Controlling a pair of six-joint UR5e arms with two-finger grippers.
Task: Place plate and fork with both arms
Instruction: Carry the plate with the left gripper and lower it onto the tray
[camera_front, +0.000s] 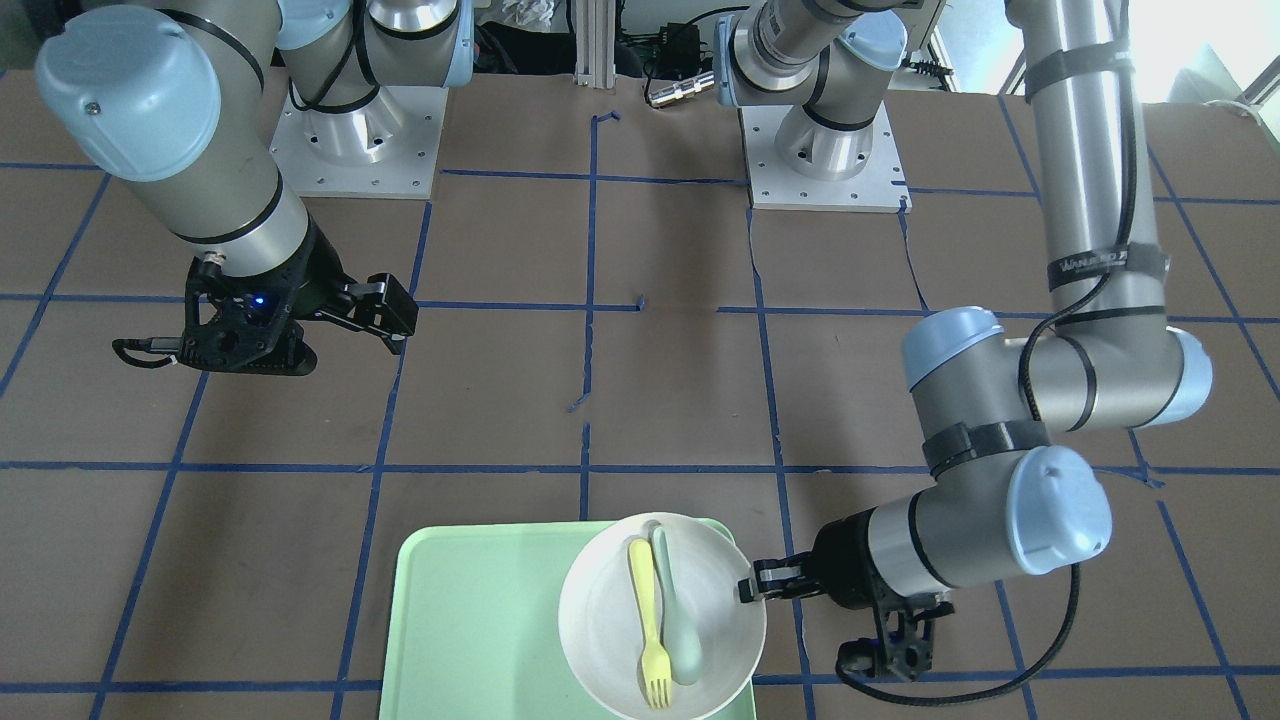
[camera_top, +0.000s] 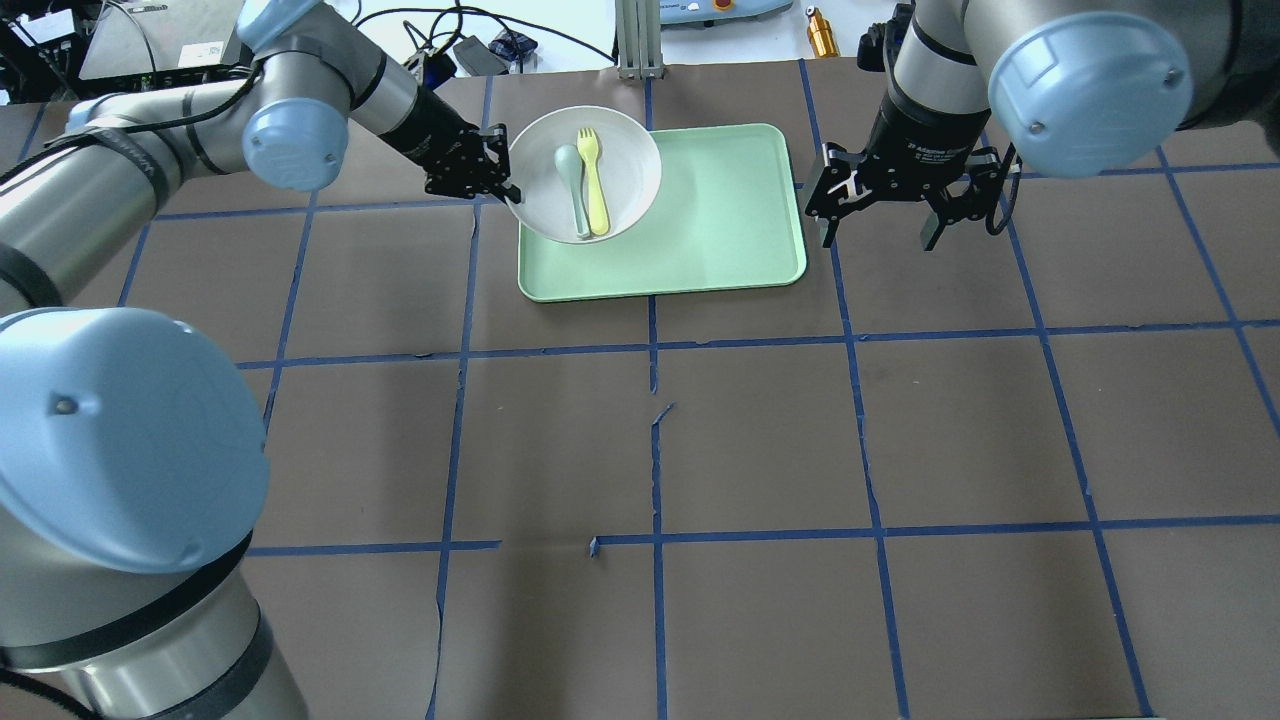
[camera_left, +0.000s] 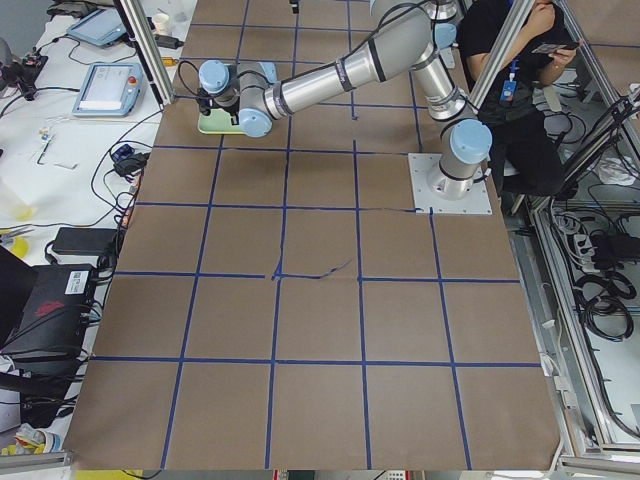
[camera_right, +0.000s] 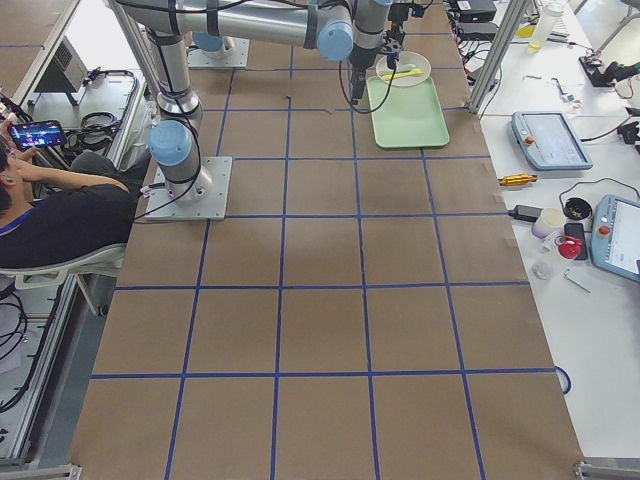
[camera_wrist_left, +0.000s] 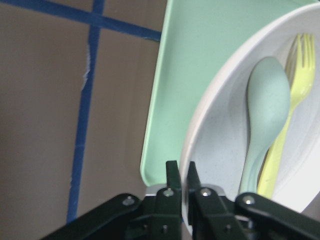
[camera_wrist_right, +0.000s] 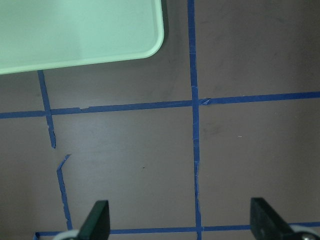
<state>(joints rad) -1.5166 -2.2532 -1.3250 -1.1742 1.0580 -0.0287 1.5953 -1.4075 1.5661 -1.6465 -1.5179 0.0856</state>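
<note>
Brown table stretches wide around tray; left gripper pinches plate by its rim at a tray corner, fork and spoon inside; right gripper hangs spread wide.

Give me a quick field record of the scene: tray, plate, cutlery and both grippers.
tray: mint-green, flat on the table
plate: off-white, over the tray's end nearest the left arm, overhanging its edge
fork: pale yellow, lying in the plate
spoon: grey-green, in the plate, alongside the fork
left gripper: shut on the plate's rim
right gripper: open, holding nothing, above the table off the tray's other end
</note>
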